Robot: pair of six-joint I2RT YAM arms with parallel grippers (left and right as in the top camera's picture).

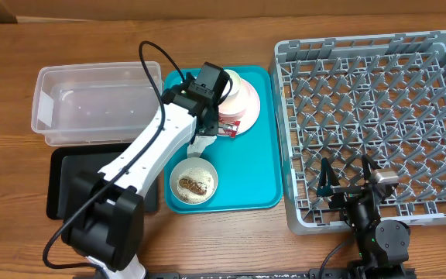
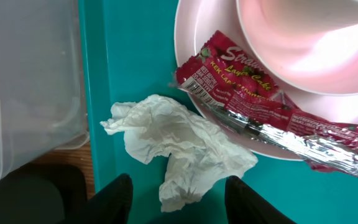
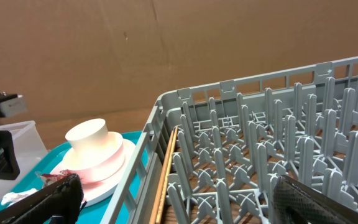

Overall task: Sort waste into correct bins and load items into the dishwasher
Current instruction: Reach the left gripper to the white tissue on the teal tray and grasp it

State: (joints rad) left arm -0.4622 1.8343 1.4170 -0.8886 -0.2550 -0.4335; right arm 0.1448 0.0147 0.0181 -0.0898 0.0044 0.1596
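left pincer (image 2: 180, 196) is hanging low over the teal tray (image 2: 129, 62), its fingers standing apart and straddling the lower end of the crumpled white napkin (image 2: 179, 140); nothing is clamped. the napkin is lying on the tray floor just beside the pale-pink plate (image 2: 188, 37), one fold reaching the plate's rim. judgement: the fingers are bracketing it this way so that a straight close would pinch the soft paper without catching the plate.

red snack wrapper (image 2: 253, 99) is lying across the plate rim, its silver crimped end trailing off onto the tray. foil film, glossy and creased; likely to be slipping under a shallow pinch.

pink bowl (image 2: 303, 43) is sitting on the plate, smooth and glossy; the right wrist view is showing a pale cup (image 3: 86, 134) stacked on top of it. grey-white bowl (image 1: 173, 178) is resting at the near end of the tray, holding loose rice (image 1: 194, 184) with a brown lump.

clear tub (image 2: 30, 74), thin translucent plastic, is standing just beside the tray on the wooden bench (image 1: 14, 46); black tray (image 1: 64, 186), shallow and matte, is sitting nearer the robot. both are looking unfilled.

right pincer (image 1: 347, 182) is waiting at the near edge of the grey dish rack (image 1: 285, 139), fingers spread wide, gripping nothing. the rack's lattice and upright pegs are carrying no dishes yet, so sorting is looking barely begun
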